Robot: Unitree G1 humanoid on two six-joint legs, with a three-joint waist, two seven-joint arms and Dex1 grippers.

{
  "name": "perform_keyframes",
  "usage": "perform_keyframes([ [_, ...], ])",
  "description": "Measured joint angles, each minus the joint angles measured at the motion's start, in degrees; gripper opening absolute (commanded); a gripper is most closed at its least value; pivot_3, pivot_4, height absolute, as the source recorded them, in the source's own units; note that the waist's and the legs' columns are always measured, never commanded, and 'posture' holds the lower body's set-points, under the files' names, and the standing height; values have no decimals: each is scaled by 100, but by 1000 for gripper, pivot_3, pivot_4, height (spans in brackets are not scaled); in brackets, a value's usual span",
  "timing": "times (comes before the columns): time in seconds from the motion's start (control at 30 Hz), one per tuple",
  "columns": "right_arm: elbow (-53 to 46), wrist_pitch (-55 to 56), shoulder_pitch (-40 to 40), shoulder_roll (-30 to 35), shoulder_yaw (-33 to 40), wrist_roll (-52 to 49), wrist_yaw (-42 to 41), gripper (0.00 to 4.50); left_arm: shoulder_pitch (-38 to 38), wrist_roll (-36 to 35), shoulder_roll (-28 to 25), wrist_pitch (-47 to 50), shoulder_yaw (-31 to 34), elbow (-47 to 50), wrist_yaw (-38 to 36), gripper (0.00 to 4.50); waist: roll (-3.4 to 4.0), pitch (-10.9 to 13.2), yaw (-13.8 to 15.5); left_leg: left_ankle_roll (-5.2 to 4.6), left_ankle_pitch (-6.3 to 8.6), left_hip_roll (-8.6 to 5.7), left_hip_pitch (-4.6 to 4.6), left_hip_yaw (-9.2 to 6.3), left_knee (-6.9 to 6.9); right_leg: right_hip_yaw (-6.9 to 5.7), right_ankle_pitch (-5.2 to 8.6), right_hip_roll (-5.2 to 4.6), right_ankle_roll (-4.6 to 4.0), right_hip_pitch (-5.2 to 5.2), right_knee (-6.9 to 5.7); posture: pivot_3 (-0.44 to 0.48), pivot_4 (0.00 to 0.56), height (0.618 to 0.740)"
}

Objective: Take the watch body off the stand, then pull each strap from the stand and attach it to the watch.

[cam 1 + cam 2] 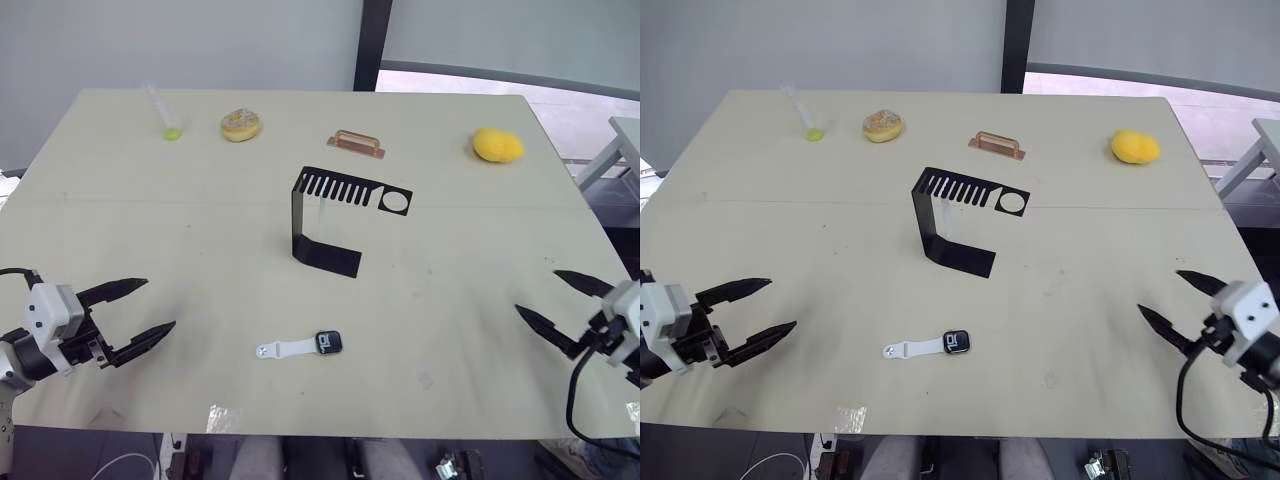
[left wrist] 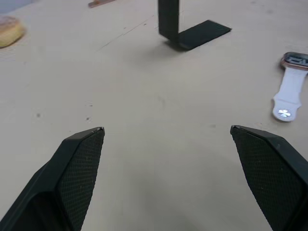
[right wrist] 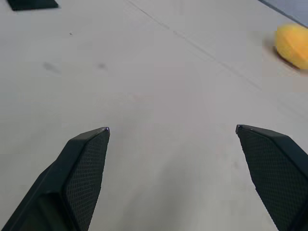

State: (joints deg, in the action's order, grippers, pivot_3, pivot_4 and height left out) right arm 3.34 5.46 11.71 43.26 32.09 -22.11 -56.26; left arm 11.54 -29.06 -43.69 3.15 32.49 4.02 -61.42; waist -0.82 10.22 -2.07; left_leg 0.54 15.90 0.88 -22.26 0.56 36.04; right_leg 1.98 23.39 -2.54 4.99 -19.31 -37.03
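Hovering low over the near edge of the table (image 1: 90, 180), I keep both grippers empty and spread wide, each well apart from the stand (image 1: 330, 215), which I take as my landmark at the table's middle. My left gripper (image 1: 135, 315) sits nearer to me than the stand and far off to its left, fingers gaping with nothing between them. My right gripper (image 1: 562, 308) mirrors it on the stand's far right, equally open and bare. I judge this as a ready posture: both arms are clear of the work so the head camera sees it unobstructed.

On the stand I can make out not the watch but a pale strap. Its comb-slotted top with the round hole reaches out to the right, and its flat foot lies on the table. The watch body (image 1: 328, 342) lies flat on the table, nearer to me than the stand's foot, dark face up with pale digits showing. One white strap (image 1: 285, 349) runs from its left side and seems joined to it. The second strap still hangs from the stand, so pulling it off and attaching it is left of the task.

Beyond the stand lie a copper handle (image 1: 357, 144), a doughnut (image 1: 240, 125), a clear tube (image 1: 162, 113) and a yellow lump (image 1: 497, 146), all untouched.
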Motion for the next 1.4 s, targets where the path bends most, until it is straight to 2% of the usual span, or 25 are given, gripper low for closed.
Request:
perform_keyframes([
  [0.2,111,-94,-461,-255,-314,-212,3,4441,-91,-25,101,42,-84,142,156,4500,1,0,-109,1,0,3,8,2,-2,1,0,2,0,1,-13,0,150,740],
  [0.23,43,-248,-604,-329,-469,-260,15,4212,-106,-75,134,151,-142,296,216,4500,1,0,-116,1,0,4,8,2,-2,1,0,2,0,0,-14,0,150,740],
  [0.3,-226,-565,-916,-491,-948,-295,37,3602,-201,-240,275,433,-292,714,428,4500,2,0,-121,2,-1,5,7,3,1,2,0,2,0,-2,-20,0,150,740],
  [0.33,-393,-734,-1091,-574,-1228,-295,57,3143,-248,-315,336,570,-407,967,547,4500,2,0,-117,3,-1,5,6,2,2,2,0,2,0,-5,-23,0,150,740],
  [0.43,-582,-1269,-1747,-921,-1836,-264,320,1609,-347,-382,539,916,-681,1597,1026,4500,2,1,-113,5,-1,3,6,2,6,2,0,2,1,-7,-31,0,150,740],
  [0.53,-595,-1588,-2551,-1519,-2772,35,579,65,-556,-372,944,1291,-1287,2351,1707,4500,1,0,-119,10,-4,3,5,3,8,3,-1,5,1,-15,-41,0,150,740],
  [0.63,-339,-1660,-3061,-1994,-3430,387,786,26,-683,-231,1237,1661,-1803,2919,2390,4500,1,0,-86,21,-10,4,-2,-3,10,2,-1,11,1,-21,-59,0,150,740],
  [0.87,545,-1487,-3779,-2575,-4126,1106,1028,26,-911,269,1792,2325,-2464,3438,3745,4500,1,0,-48,20,-10,2,-4,-1,22,3,-2,11,4,-21,-61,0,150,740],
  [1.1,1786,-1070,-4310,-2936,-4141,1376,1314,26,-897,589,1951,2435,-2826,3535,4109,4500,1,0,-97,41,-21,3,-4,1,22,3,-2,12,4,-20,-63,0,150,740],
  [1.23,2120,-812,-4444,-2948,-4101,1417,1304,26,-912,833,2126,2358,-3099,3528,4226,4500,0,-1,-96,41,-21,2,-3,1,23,3,-2,12,4,-17,-61,0,150,740],
  [1.33,2191,-729,-4456,-2959,-4103,1423,1264,0,-963,1042,2259,2225,-3302,3440,4268,3634,-1,-2,-95,41,-21,2,-1,1,23,3,-2,12,4,-17,-61,0,150,740],
  [1.4,2189,-717,-4436,-2988,-4115,1421,1222,0,-1062,1226,2418,2142,-3428,3290,4375,2657,-4,-4,-93,40,-21,3,0,0,23,2,-2,13,4,-16,-61,0,150,740],
])
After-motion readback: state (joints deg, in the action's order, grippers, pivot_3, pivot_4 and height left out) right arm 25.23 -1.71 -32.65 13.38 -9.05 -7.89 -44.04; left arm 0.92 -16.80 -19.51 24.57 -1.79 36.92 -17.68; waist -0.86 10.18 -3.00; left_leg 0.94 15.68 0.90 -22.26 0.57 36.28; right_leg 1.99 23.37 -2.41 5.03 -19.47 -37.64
